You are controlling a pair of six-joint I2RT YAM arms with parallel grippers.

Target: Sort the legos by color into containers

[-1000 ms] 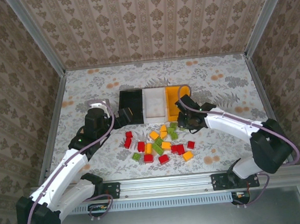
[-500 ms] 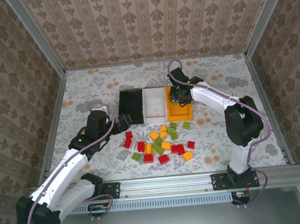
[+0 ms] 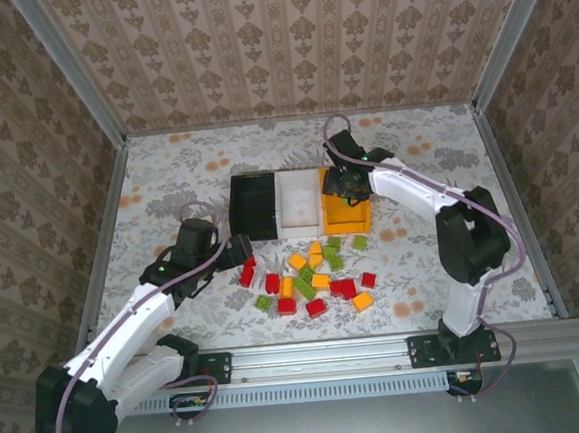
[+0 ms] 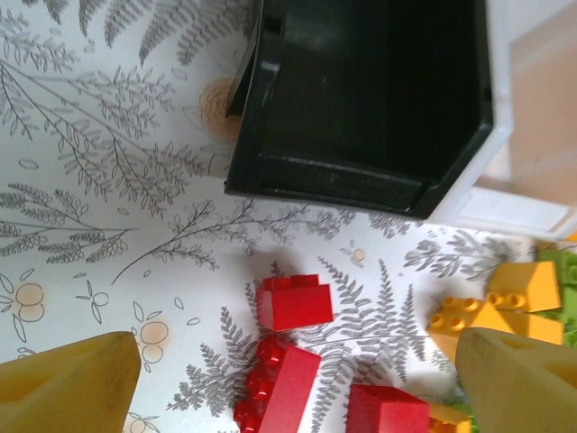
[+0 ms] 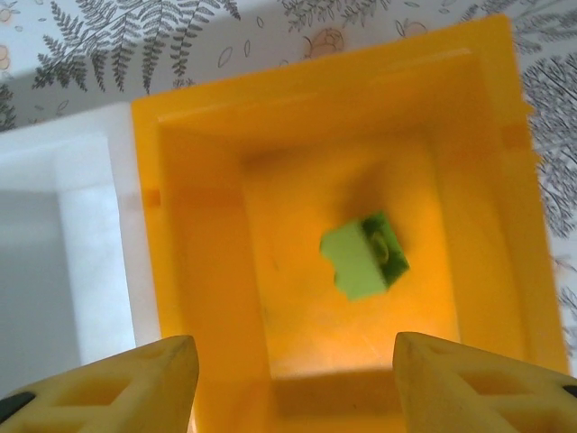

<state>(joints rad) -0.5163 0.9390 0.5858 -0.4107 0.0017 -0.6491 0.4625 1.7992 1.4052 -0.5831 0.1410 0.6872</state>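
The left fingers [image 4: 68, 383] stand wide apart above the red bricks [image 4: 293, 302], just in front of the black bin [image 4: 361, 99]. Those bricks lie close together, so a closing grip may pinch two at once or shove one aside. Further right, the right fingers [image 5: 135, 379] are spread and hold nothing, over the orange bin [image 5: 203, 271]. A green brick [image 5: 363, 255] lies inside it, blurred, perhaps not yet settled. The yellow-orange bricks [image 3: 321, 281] on the counter [image 3: 166, 176] could later get mixed in with it.
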